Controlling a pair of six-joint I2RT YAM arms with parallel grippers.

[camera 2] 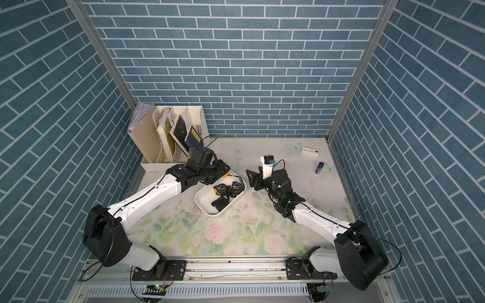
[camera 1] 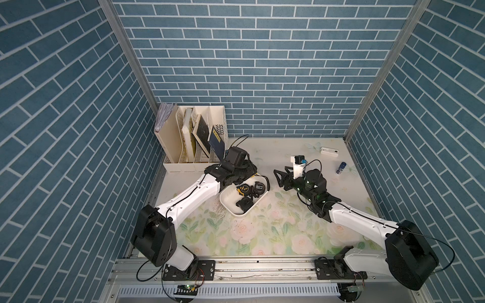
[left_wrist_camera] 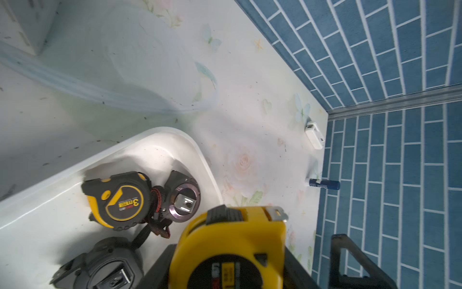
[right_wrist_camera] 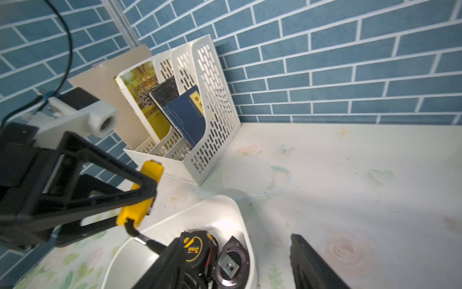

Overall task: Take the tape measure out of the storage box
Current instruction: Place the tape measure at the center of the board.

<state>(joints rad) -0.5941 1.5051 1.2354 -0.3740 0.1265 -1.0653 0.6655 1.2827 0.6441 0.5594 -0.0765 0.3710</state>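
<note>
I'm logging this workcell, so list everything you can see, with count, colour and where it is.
storage box: one, white, centre-left of the table
yellow tape measure: one, yellow, raised near the box's far rim
black-and-yellow tape measure: one, black and yellow, inside the box
ringed black tape measure: one, black with a purplish ring, inside the box
plain black tape measure: one, black, inside the box
file holder: one, cream, back left corner
books: three, yellow-green, black, blue, in the holder
small device: one, white, back right
tube: one, blue, by the right wall
table cover: one, pale floral
left gripper: one, black, shut on the yellow tape measure
right gripper: one, black, open, empty, beside the box
</note>
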